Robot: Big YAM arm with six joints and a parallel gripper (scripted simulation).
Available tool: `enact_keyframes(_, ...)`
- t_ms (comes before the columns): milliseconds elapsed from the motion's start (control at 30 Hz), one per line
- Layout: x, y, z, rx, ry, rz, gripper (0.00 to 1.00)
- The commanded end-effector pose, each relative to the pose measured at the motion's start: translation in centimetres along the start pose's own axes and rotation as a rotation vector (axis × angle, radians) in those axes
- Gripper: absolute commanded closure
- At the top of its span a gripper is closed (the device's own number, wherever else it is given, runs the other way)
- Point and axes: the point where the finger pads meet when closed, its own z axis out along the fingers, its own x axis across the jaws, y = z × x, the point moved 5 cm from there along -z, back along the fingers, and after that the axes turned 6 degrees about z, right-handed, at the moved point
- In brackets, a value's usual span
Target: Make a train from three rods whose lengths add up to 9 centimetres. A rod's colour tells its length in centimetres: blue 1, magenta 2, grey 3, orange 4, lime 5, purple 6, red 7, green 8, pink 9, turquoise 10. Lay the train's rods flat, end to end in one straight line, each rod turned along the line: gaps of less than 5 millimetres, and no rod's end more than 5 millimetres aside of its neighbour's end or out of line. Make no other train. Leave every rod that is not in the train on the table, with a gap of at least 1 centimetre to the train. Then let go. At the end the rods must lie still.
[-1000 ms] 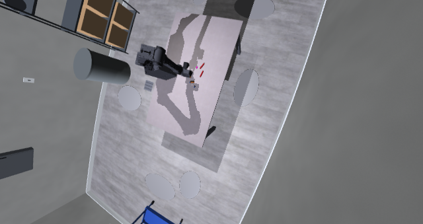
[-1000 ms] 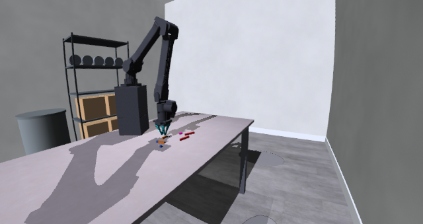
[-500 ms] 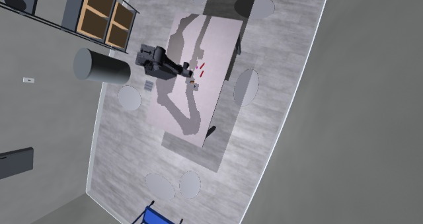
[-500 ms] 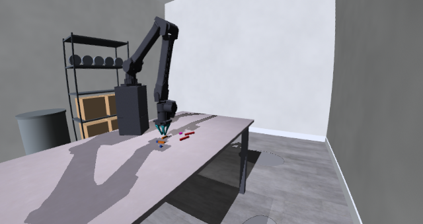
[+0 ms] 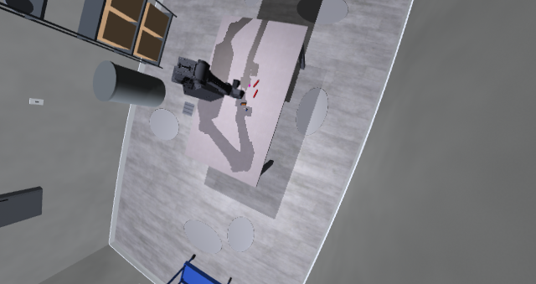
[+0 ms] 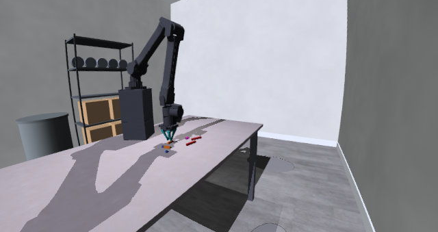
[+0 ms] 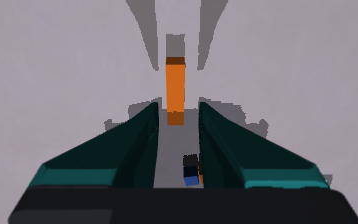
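My gripper (image 6: pixel 170 139) (image 7: pixel 178 111) points down, its fingers partly open with nothing gripped. An orange rod (image 7: pixel 175 87) (image 6: pixel 170 142) lies below the fingertips, lined up between them, with a gap on each side in the wrist view. A second orange rod (image 6: pixel 167 147) (image 5: pixel 244 104) lies nearer, with a blue rod (image 6: pixel 162 146) (image 7: pixel 191 180) at its end. Another blue rod (image 6: pixel 166 151) (image 5: pixel 246 110) lies apart. A magenta rod (image 6: pixel 187 138) (image 5: pixel 249 85) and two red rods, one (image 6: pixel 196 137) (image 5: pixel 256 83) farther back and one (image 6: pixel 191 143) (image 5: pixel 255 94) nearer, lie separately.
The rods lie on the pale table (image 5: pixel 268 45) (image 6: pixel 212 150). The arm stands on a dark pedestal (image 6: pixel 133 116) beside it. The arm's shadow crosses the table around the orange and blue rods. A shelf and a grey bin (image 6: pixel 46 133) stand off the table.
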Motion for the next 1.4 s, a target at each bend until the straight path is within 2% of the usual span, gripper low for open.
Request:
enact_keyframes(0,-0.74,-0.17,-0.29,-0.001,-0.010,-0.002,0.77)
enact_keyframes(1367,-0.23,-0.23,-0.21,-0.002,-0.011,-0.002,0.77)
